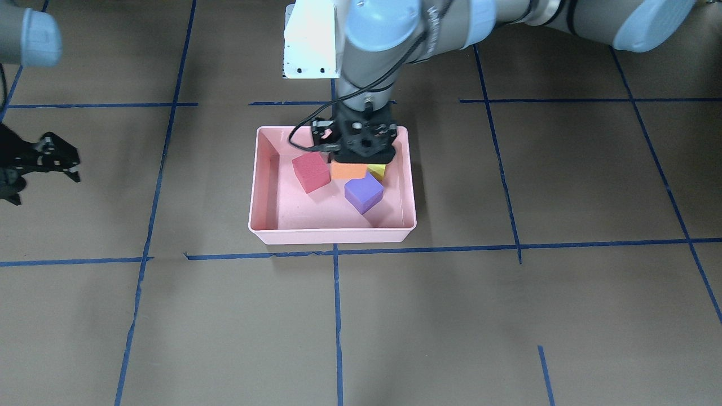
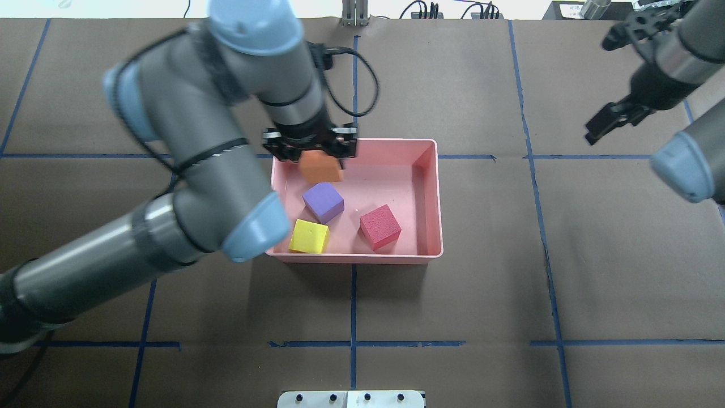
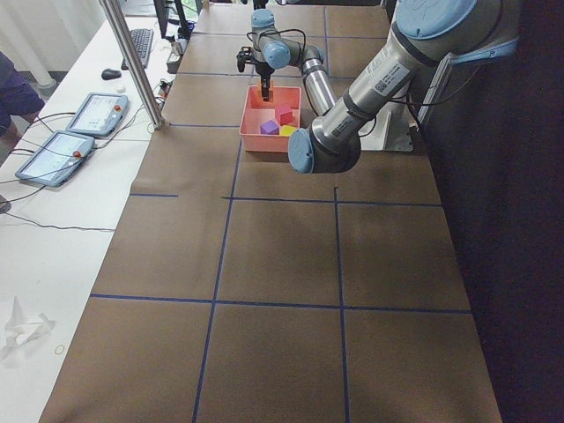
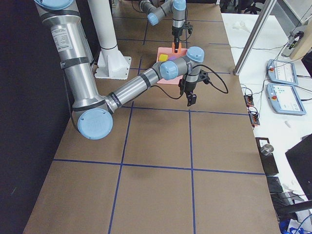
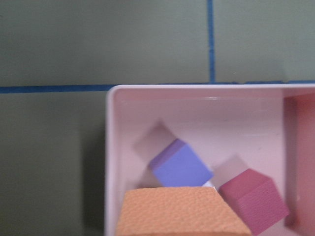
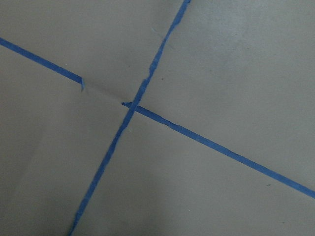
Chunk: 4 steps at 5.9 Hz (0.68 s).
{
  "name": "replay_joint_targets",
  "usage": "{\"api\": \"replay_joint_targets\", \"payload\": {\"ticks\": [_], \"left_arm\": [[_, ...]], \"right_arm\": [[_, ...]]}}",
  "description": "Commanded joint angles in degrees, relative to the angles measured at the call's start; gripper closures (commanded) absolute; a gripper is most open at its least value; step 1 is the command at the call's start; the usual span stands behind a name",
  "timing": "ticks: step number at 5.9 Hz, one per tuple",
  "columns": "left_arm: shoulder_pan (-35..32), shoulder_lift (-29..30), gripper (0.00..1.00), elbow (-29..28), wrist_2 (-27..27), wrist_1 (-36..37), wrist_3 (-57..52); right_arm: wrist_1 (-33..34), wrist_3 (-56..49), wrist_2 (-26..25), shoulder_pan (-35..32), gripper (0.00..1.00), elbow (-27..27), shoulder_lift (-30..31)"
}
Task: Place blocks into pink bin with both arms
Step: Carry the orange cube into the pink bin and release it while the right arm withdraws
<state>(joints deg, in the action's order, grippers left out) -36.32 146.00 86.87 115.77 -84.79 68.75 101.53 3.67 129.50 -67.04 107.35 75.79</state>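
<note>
The pink bin [image 2: 439, 198] stands mid-table, also in the front view [image 1: 333, 237]. In it lie the purple block [image 2: 323, 202], the red block [image 2: 380, 226] and the yellow-green block [image 2: 309, 236]. My left gripper [image 2: 311, 152] is over the bin's far left corner, opening around the orange block [image 2: 321, 167], well above the bin floor. The front view shows this gripper [image 1: 361, 148] above the orange block [image 1: 348, 170]. In the left wrist view the orange block [image 5: 182, 214] fills the bottom, with the purple block [image 5: 181, 164] and the red block [image 5: 253, 199] below. My right gripper [image 2: 600, 127] is open and empty, far right of the bin.
Blue tape lines grid the brown table. The white pedestal base [image 2: 351, 398] sits at the near edge, shown at the top of the front view [image 1: 310, 39]. The right wrist view shows only a tape crossing [image 6: 129, 105] on bare table.
</note>
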Motion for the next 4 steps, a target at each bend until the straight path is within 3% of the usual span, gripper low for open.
{"api": "replay_joint_targets", "payload": {"ticks": [1,2,3,4], "left_arm": [[1.3,3.0,0.0,-5.0,-2.3,-2.0,1.0],[0.8,2.5,0.0,-4.1,-1.8,-1.4,-0.1],[-0.7,-1.8,0.0,0.1,1.2,-0.2,-6.5],[-4.2,-9.9,0.0,7.0,5.4,0.1,-13.8]], "right_arm": [[0.0,-10.1,1.1,-4.9,0.0,0.8,5.6],[0.2,-14.4,1.4,-7.7,0.0,2.0,8.8],[-0.2,-18.5,1.5,-10.5,0.0,2.4,12.9],[-0.2,-22.4,2.5,-14.4,0.0,2.4,17.1]]}}
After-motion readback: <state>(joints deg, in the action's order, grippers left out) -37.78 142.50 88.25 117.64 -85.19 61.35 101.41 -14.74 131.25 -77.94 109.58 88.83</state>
